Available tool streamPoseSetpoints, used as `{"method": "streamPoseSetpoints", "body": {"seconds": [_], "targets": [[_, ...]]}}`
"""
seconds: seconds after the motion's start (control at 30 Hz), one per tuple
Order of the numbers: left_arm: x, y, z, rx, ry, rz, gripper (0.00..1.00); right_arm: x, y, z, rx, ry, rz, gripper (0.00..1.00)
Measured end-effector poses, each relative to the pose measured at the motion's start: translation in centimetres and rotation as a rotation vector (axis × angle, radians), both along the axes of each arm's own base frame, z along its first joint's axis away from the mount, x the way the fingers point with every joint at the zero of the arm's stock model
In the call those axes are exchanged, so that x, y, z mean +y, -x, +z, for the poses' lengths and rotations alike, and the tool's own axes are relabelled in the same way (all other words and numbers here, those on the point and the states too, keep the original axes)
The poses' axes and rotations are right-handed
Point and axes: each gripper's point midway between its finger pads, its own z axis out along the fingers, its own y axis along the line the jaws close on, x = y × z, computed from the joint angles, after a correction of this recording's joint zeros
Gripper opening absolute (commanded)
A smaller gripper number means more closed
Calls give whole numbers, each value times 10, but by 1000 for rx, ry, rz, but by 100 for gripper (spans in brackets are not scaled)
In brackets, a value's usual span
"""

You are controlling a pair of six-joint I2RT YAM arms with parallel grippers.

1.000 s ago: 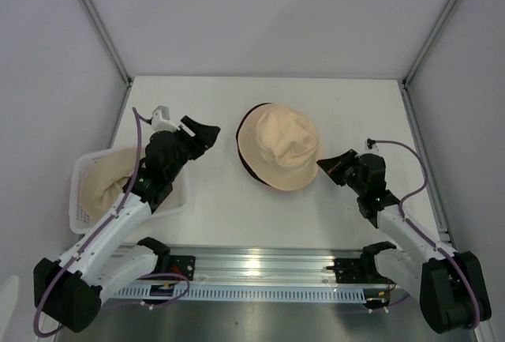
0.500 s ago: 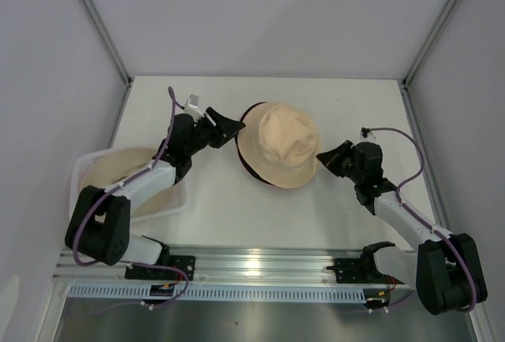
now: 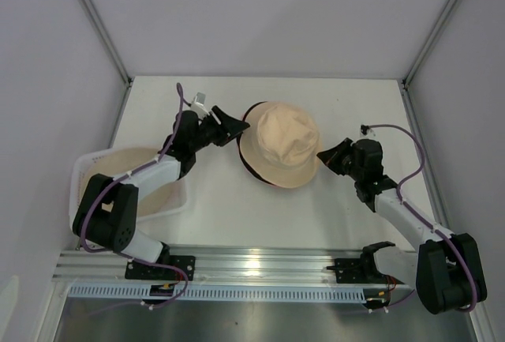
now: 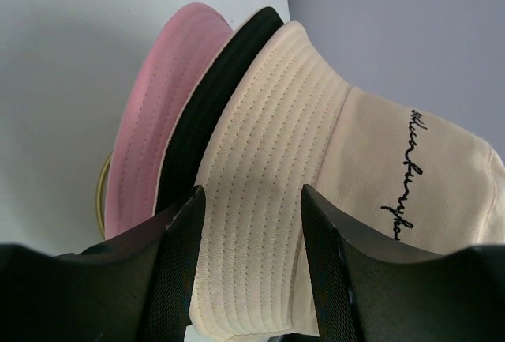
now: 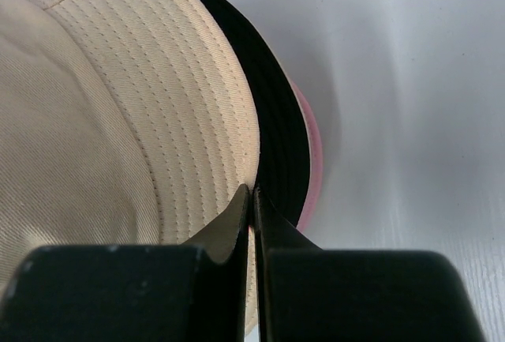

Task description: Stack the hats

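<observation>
Left end effector (image 3: 237, 127) slid up to the beige hat (image 3: 280, 143) (topping black hat (image 4: 213, 105) and pink hat (image 4: 158, 121), middle of the desk (image 3: 355, 105)), fingers spread at its brim. Right end effector (image 3: 325, 155) is pressed together at the opposite brim edge.

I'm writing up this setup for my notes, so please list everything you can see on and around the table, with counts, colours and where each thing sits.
table: one, white, fills the floor of the enclosure
basket: one, white, near left part of the table
beige hat: one, beige with black script, top of the stack at mid-table
black hat: one, black, directly under the beige hat
pink hat: one, pink, under the black hat
second beige hat: one, beige, inside the basket
rail: one, silver, along the near edge
left gripper: one, black, open, at the stack's left brim
right gripper: one, black, shut, tips at the beige brim's right edge
</observation>
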Motion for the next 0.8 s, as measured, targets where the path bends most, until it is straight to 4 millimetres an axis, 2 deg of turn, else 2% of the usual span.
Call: {"method": "streamPoseSetpoints", "body": {"seconds": [0.43, 0.57, 0.63, 0.67, 0.73, 0.77, 0.8], "targets": [[0, -8, -21, -12, -85, -17, 54, 1, -4, 1, 10, 11, 5, 0], [-5, -7, -14, -59, -74, -58, 28, 1, -3, 1, 12, 15, 6, 0], [-7, -8, -9, -89, -66, -72, 27, 0, -3, -1, 15, 19, 7, 0], [-9, -7, -7, -100, -61, -80, 23, 0, -4, -2, 17, 22, 8, 0], [-10, -7, -3, -115, -52, -89, 11, 0, -4, -4, 24, 24, 9, 0], [-11, -7, -2, -121, -47, -94, 1, 0, -4, -5, 26, 26, 9, 0], [-12, -7, -1, -125, -44, -97, 1, 0, -4, -5, 29, 28, 10, 0]]}}
